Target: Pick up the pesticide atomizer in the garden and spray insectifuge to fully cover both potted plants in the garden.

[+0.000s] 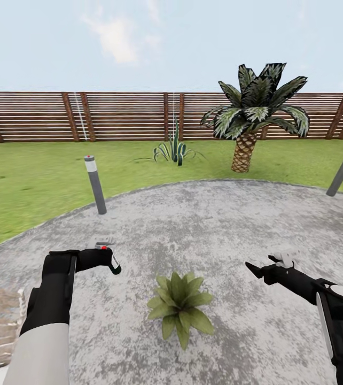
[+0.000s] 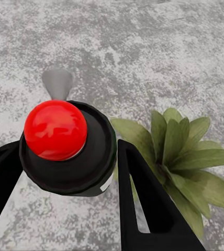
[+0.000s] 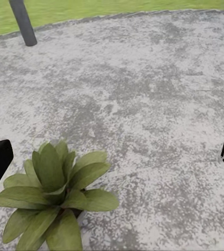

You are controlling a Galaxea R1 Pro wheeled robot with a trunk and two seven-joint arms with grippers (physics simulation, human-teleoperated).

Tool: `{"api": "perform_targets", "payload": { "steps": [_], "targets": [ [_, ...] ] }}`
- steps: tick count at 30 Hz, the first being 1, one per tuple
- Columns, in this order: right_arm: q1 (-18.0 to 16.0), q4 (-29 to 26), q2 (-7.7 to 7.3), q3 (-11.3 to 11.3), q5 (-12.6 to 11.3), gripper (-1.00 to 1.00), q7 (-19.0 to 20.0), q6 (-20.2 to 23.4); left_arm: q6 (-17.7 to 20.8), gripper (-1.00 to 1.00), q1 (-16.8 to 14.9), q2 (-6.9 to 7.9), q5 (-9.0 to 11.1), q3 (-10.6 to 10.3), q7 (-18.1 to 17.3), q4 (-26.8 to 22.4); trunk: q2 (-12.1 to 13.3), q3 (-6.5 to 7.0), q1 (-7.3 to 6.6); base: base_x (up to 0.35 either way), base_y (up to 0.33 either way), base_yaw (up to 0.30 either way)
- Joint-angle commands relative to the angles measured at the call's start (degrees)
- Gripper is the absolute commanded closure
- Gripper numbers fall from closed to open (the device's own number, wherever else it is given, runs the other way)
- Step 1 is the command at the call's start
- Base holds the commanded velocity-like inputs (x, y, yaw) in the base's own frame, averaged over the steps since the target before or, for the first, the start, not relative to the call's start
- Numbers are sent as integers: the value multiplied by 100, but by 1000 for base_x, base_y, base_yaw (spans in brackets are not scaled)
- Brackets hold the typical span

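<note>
While left jaws pinch the pesticide atomizer (image 2: 67, 149), right jaws spread, potted plant's (image 1: 180, 305) pot hidden.

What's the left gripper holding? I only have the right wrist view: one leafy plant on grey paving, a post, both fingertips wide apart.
Observer: The left gripper is shut on the pesticide atomizer; the left wrist view shows its red button top between the fingers.
Operator: Where's the plant relative to it?
Observer: In the head view the potted plant sits on the paving between the two arms, lower than the left gripper.
Operator: Second potted plant anywhere?
Observer: I can't see one. Beyond the paving the head view has lawn, a spiky agave, a palm and the slat fence.
</note>
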Motion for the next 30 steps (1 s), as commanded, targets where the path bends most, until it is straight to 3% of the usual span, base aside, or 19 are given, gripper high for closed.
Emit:
{"api": "perform_targets", "payload": {
  "steps": [1,30],
  "targets": [
    [-6,-7,1,-8,47,-100,49,19,16,100,-7,-5,-49,17,-60,-7,-3,-6,0,51,0,0],
    [-6,-21,-1,-19,44,-100,48,124,24,100,-6,-11,-48,15,-60,-1,-3,55,0,5,0,0]
  ]
}}
